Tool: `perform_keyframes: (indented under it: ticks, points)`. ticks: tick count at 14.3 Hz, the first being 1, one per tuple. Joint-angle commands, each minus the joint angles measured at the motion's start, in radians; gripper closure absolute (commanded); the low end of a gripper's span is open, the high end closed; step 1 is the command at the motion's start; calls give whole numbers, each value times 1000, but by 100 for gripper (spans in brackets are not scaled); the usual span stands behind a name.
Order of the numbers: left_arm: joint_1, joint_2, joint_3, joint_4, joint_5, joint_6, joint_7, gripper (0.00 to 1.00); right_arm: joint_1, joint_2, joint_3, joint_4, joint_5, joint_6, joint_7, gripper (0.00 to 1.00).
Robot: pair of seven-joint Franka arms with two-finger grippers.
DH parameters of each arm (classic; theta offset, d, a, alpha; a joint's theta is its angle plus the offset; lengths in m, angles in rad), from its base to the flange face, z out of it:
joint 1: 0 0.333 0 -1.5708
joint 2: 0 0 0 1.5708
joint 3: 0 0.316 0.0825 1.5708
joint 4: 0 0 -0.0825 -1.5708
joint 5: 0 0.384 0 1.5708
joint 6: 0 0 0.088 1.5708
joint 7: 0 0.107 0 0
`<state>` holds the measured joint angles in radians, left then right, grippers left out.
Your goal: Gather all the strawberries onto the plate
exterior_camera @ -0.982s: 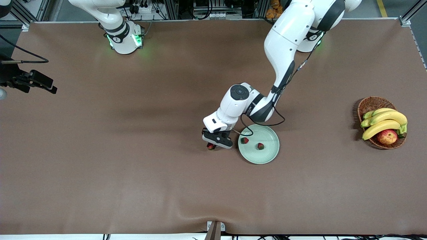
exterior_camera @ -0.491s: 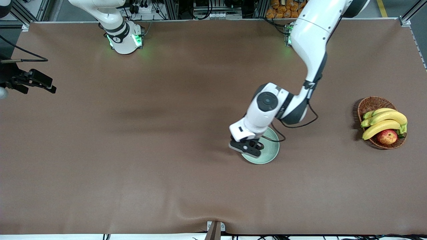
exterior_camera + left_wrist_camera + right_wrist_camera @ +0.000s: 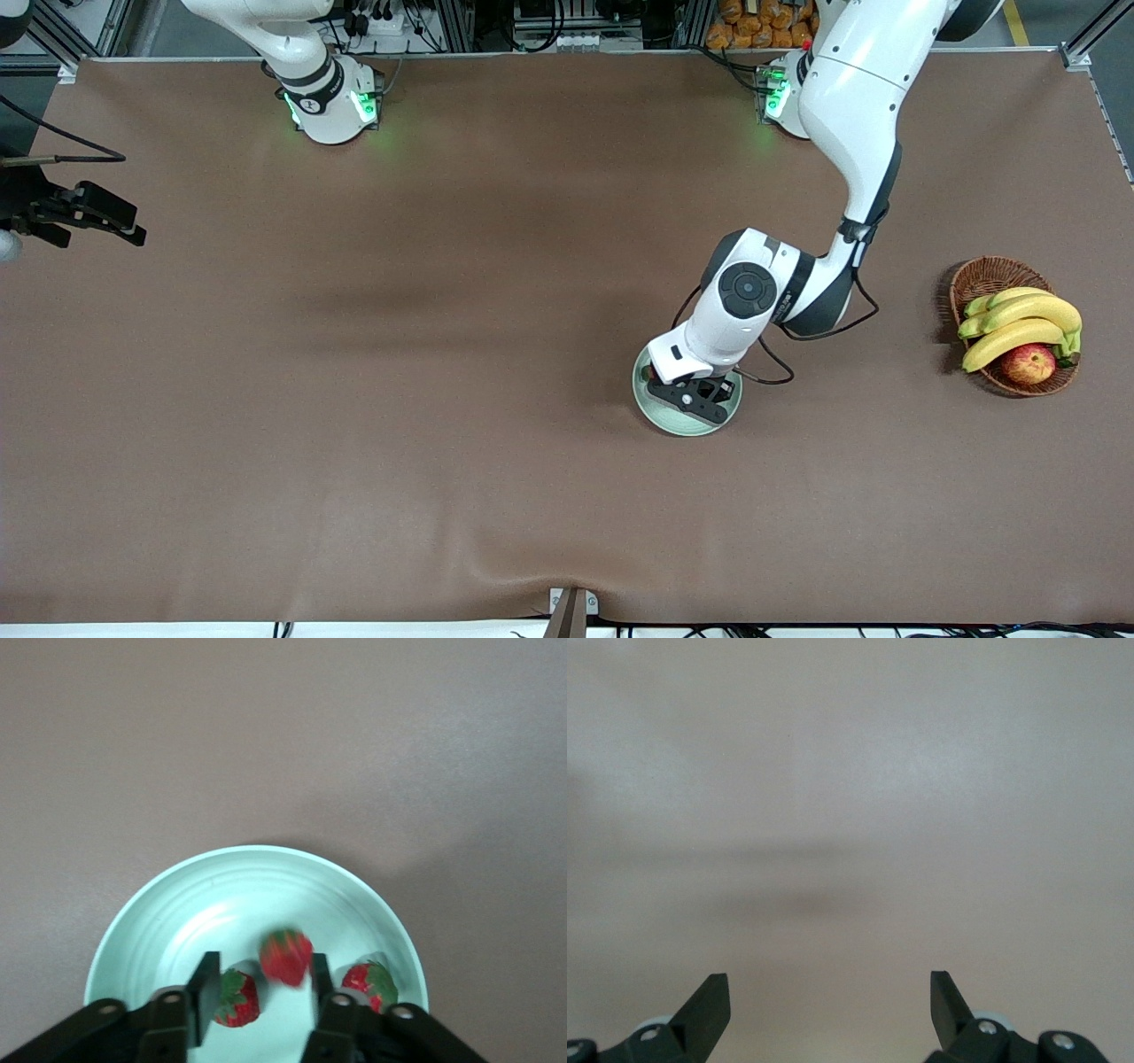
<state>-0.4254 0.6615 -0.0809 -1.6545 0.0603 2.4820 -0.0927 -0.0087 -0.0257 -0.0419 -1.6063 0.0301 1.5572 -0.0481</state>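
Observation:
The mint-green plate point(image 3: 649, 414) lies mid-table, with my left gripper point(image 3: 695, 400) low over it, hiding the strawberries in the front view. In the left wrist view the plate point(image 3: 221, 895) holds two strawberries, one point(image 3: 237, 997) by a finger and one point(image 3: 370, 985) outside the other finger. A third strawberry point(image 3: 286, 956) shows blurred and loose between the parted fingers of the open left gripper point(image 3: 263, 973). My right gripper point(image 3: 97, 217) waits at the right arm's end of the table; its wrist view shows the right gripper point(image 3: 828, 992) open over bare brown cloth.
A brown wicker basket point(image 3: 983, 275) with bananas point(image 3: 1019, 323) and a red-yellow apple point(image 3: 1028, 363) stands toward the left arm's end of the table. A ripple in the brown cloth point(image 3: 496, 567) shows near the table's front edge.
My left gripper carried a strawberry from the cloth beside the plate to over the plate, and its jaws have parted, leaving the berry loose. The right arm has hardly moved.

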Motion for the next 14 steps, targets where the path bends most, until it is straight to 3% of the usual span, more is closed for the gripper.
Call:
perform_keyframes:
  ticks: [1, 14]
  points:
    - [1, -19, -2, -4, 16, -8, -50, 0, -5, -10, 5, 26, -16, -25, -6, 0]
    - [164, -43, 3, 56, 29, -8, -33, 0, -7, -11, 2, 29, -25, -26, -4, 0]
